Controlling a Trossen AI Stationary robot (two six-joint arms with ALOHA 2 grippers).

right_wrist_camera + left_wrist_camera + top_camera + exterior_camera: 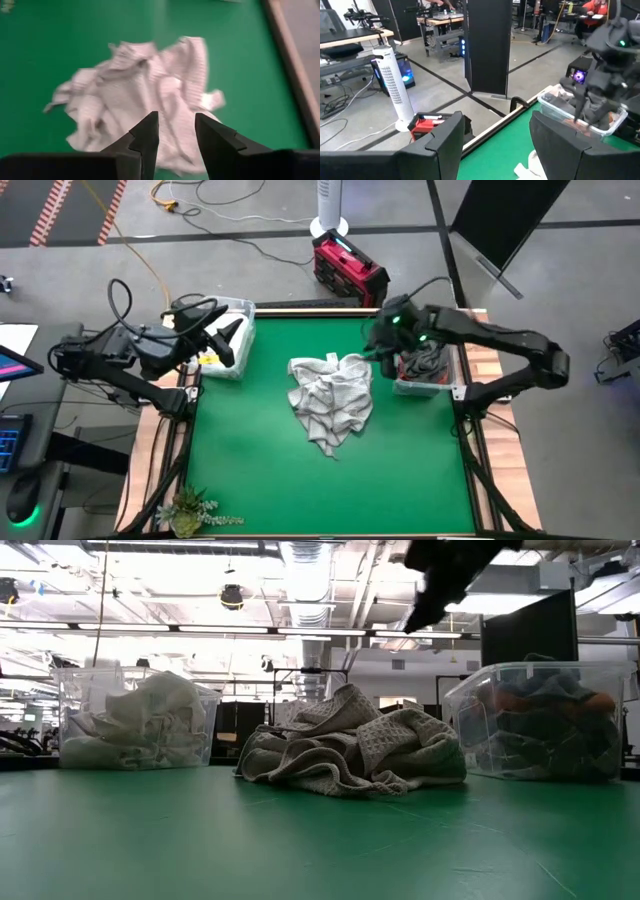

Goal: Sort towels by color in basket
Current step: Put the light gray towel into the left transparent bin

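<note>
a crumpled heap of light grey towels (332,400) lies on the middle of the green table (260,470); everything else is placed from that heap. in the low view the heap (350,748) is a soft mound with a waffle weave, nearer the camera than both bins. the right gripper (176,134) hangs above the heap's right edge, toward the right bin, its two dark fingers (146,135) parted by a narrow gap with nothing between them. right of the heap stands a clear plastic bin (445,387) holding dark grey and rust orange towels (545,725). left of the heap stands another clear bin (240,310) filled with white towels (140,720). the left gripper (228,340) hovers over that left bin, well apart from the heap, fingers (445,145) spread moderately wide and empty.
</note>
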